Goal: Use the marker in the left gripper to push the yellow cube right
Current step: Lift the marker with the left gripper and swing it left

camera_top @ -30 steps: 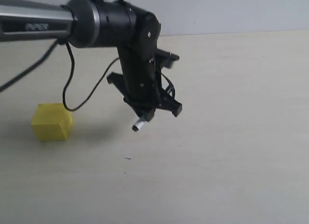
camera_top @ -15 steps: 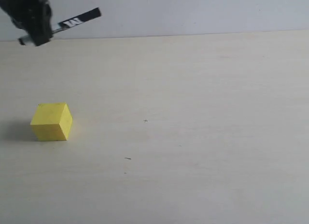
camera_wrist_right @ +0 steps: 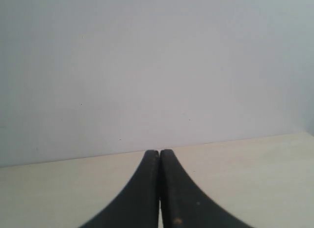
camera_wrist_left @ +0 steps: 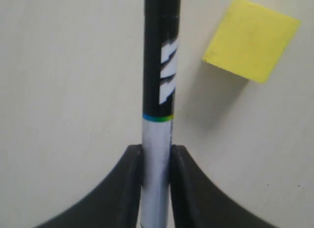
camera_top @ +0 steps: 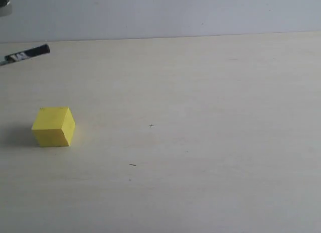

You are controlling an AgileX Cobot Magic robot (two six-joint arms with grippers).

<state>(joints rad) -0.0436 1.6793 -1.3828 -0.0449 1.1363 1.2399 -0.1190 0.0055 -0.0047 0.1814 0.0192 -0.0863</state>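
The yellow cube (camera_top: 53,126) rests on the pale table (camera_top: 200,117) at the left of the exterior view. The marker (camera_top: 27,53) pokes in from the left edge, black cap end with white lettering pointing right, up beyond the cube and apart from it. In the left wrist view my left gripper (camera_wrist_left: 157,152) is shut on the marker's (camera_wrist_left: 159,80) white barrel, with the yellow cube (camera_wrist_left: 251,39) off to one side of the cap end. The left arm itself is almost out of the exterior view, with a small piece still showing at the top left corner. My right gripper (camera_wrist_right: 159,154) is shut with nothing between its fingers.
A pale grey wall (camera_top: 175,12) runs along the table's far edge. A few tiny dark specks (camera_top: 132,164) mark the tabletop.
The left arm has swung from the middle of the table to the left edge, carrying the marker. The marker now sits lower than half a second ago. The cube has not moved.
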